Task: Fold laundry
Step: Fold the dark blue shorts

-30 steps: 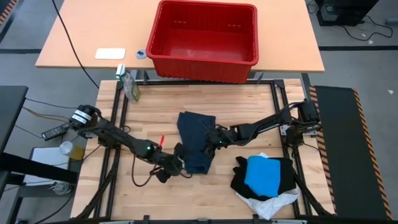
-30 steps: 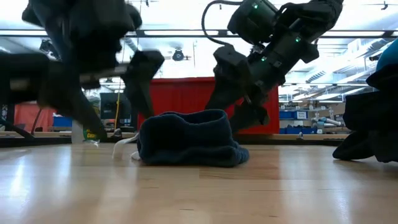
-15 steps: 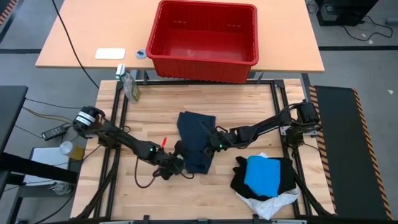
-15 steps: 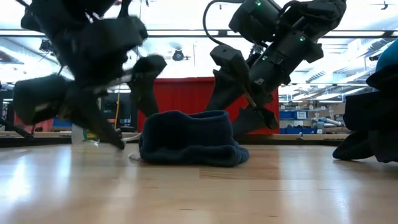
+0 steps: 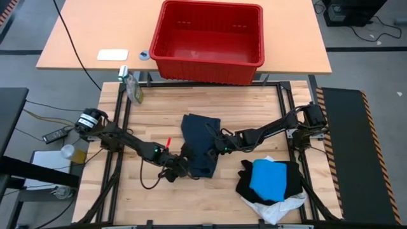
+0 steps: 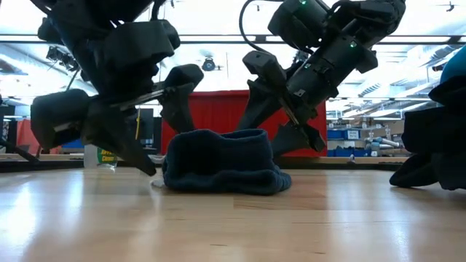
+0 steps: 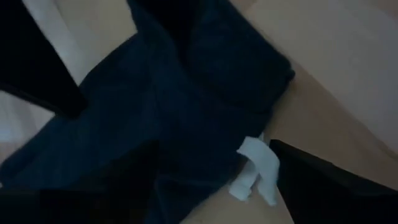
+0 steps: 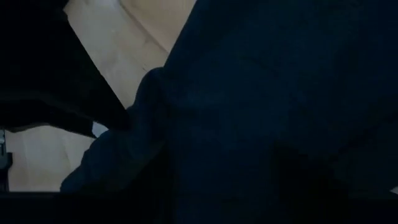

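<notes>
High view: even overhead light, sharp, soft shadows under arms on tabletop (image 5: 254, 102). Low view: ceiling strip lights glare bright behind dark garment (image 6: 222, 161), arms silhouetted, tabletop sheen. Both wrist views: dim, blurred, garment close, out of focus.

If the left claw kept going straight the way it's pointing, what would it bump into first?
Most likely the dark blue garment: the open left gripper points at its near edge, with the white tag showing between its fingers. Whether it already touches is unclear.
</notes>
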